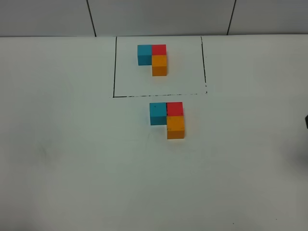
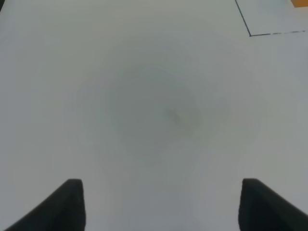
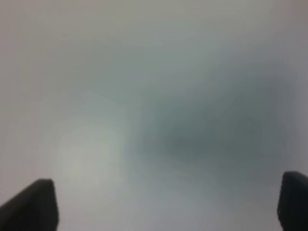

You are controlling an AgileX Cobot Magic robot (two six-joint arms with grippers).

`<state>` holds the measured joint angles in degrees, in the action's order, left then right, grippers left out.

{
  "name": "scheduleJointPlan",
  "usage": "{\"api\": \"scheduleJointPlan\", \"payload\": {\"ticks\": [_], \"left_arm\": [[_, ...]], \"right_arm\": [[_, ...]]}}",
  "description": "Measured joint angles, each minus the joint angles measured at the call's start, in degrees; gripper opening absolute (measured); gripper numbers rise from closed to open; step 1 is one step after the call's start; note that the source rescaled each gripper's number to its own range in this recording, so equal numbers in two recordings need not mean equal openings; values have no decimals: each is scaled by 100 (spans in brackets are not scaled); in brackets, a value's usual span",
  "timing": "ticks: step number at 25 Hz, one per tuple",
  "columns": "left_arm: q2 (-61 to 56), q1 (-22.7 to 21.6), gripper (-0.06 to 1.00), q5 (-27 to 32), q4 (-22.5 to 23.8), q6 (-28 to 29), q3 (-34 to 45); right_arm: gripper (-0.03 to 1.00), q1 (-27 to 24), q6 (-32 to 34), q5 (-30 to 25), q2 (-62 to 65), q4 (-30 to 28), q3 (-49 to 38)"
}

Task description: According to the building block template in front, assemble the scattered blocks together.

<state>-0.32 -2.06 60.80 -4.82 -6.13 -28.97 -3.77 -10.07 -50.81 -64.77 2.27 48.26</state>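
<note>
White tabletop (image 1: 67, 159) seen from above. A thin black rectangular outline (image 1: 114, 67) encloses three matte cubes in an L: teal-blue, red, orange (image 1: 153, 58). Just below the outline, three unframed cubes (image 1: 167, 118) touch in the same L.

**Bare white table, panelled wall behind**

You're looking at a plain white table (image 1: 72, 159) with faint smudges. Behind its far edge you see a pale wall (image 1: 159, 17), split by dark slanted seams.
</note>
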Motion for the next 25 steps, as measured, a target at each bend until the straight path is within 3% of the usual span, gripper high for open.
{"api": "scheduleJointPlan", "payload": {"ticks": [4, 9, 14, 19, 25], "left_arm": [[0, 0, 50, 0, 0, 0, 0], [0, 0, 50, 0, 0, 0, 0], [0, 0, 50, 0, 0, 0, 0], [0, 0, 50, 0, 0, 0, 0], [0, 0, 50, 0, 0, 0, 0]], "right_arm": [[98, 6, 632, -388, 1109, -227, -322], [100, 368, 1275, -488, 2217, -260, -858], [100, 758, 1337, -724, 3087, -398, -1330], [100, 796, 1322, -789, 3965, -405, -1695], [100, 1016, 946, -962, 4854, -359, -1901]]}}
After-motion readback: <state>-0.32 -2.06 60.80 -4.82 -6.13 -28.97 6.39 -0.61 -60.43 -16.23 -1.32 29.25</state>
